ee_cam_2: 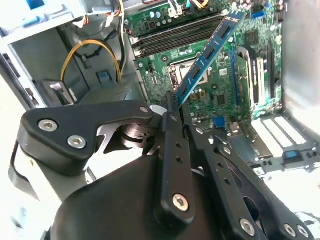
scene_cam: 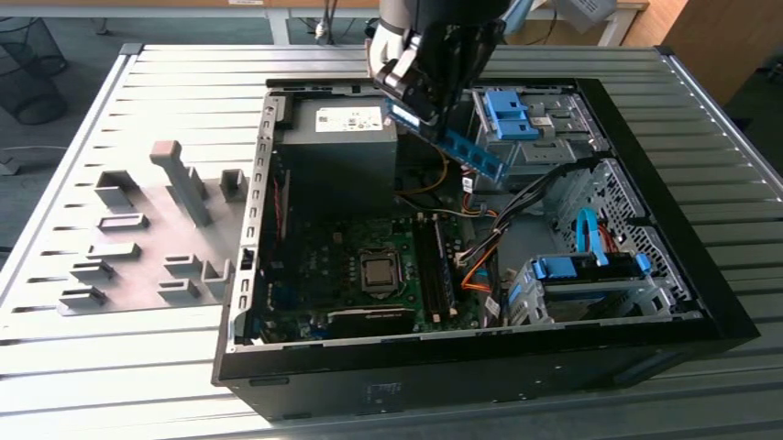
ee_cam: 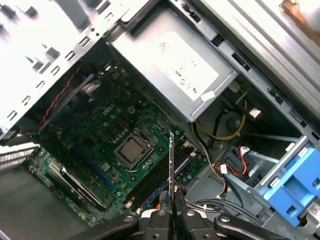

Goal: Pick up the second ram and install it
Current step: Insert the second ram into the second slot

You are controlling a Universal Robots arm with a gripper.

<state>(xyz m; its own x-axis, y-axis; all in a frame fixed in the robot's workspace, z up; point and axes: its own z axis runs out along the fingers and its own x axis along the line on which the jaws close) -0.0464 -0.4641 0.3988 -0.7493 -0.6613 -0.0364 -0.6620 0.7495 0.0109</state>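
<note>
The second ram point(ee_cam_2: 206, 54) is in my grip, a long, thin blue board with a row of dark chips down its face. It hangs tilted in the air above the open computer case point(scene_cam: 685, 316), over the motherboard point(ee_cam: 102, 142), not yet in any slot. In the first wrist view I see it edge-on, a narrow sliver point(ee_cam: 171, 165) rising from between my fingertips. My gripper point(ee_cam_2: 174, 106) is closed down to the thickness of the stick, pinching it across its flat faces near the middle.

I judge it light and stiff but fragile: the board would crack if bent, and the chips and contact edge should not be pressed. Holding it near the middle leaves both free ends prone to swaying, so the pinch has to be firm on the bare board edges.

Below, the motherboard is green and crowded, with a square metal processor socket point(ee_cam: 131, 150) and long dark memory slots point(ee_cam_2: 180, 34) beside it. A grey metal power supply point(ee_cam: 175, 70) sits at one side of the case, with yellow wires point(ee_cam_2: 92, 50) looping nearby and chunky blue plastic drive clips point(scene_cam: 508, 115) by the drive bays. The case stands on a ribbed metal table point(scene_cam: 123, 385).
</note>
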